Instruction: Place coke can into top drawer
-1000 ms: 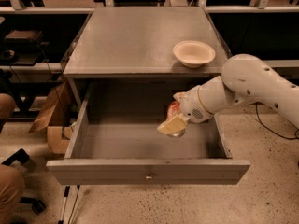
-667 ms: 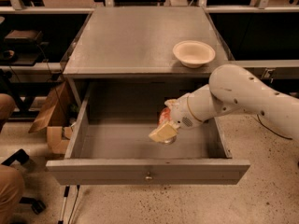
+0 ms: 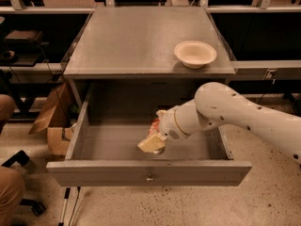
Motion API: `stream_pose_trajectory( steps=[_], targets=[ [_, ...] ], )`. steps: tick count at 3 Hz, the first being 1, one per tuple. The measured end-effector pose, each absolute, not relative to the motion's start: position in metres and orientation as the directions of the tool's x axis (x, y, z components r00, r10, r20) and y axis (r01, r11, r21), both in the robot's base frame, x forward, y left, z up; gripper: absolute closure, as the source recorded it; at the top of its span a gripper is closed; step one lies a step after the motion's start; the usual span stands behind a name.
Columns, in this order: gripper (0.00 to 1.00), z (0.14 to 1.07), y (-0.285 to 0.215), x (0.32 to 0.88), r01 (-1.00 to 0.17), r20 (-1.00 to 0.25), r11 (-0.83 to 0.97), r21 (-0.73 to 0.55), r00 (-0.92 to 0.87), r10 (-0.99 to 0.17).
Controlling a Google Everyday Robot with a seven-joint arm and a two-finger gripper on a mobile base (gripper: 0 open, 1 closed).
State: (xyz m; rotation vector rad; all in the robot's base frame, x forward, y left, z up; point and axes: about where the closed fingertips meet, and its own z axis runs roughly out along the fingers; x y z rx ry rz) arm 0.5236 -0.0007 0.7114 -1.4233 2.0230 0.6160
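The top drawer [image 3: 108,145] of the grey cabinet is pulled wide open, and its front panel has a small metal knob [image 3: 149,177]. My gripper [image 3: 152,144] reaches in from the right on a white arm and hangs low inside the drawer, near the middle and just behind the front panel. It is shut on the coke can [image 3: 154,125], a small red-orange can. The can is mostly hidden by the cream fingers, and only a strip of red shows above them.
A beige round bowl [image 3: 195,53] stands on the cabinet top [image 3: 136,36] at the right. A cardboard box [image 3: 49,121] lies on the floor left of the drawer. A person's leg [image 3: 9,192] shows at the bottom left. Dark shelving runs behind the cabinet.
The arm has moved left and down with the can, from the right part of the drawer to its middle and closer to the drawer floor.
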Motion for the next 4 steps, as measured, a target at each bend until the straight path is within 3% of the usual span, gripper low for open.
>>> stream_pose_trajectory(
  steps=[4],
  targets=[
    [0.05,0.699,0.043,0.552,-0.917,-0.73,0.392,0.08,-0.322,-0.603]
  ],
)
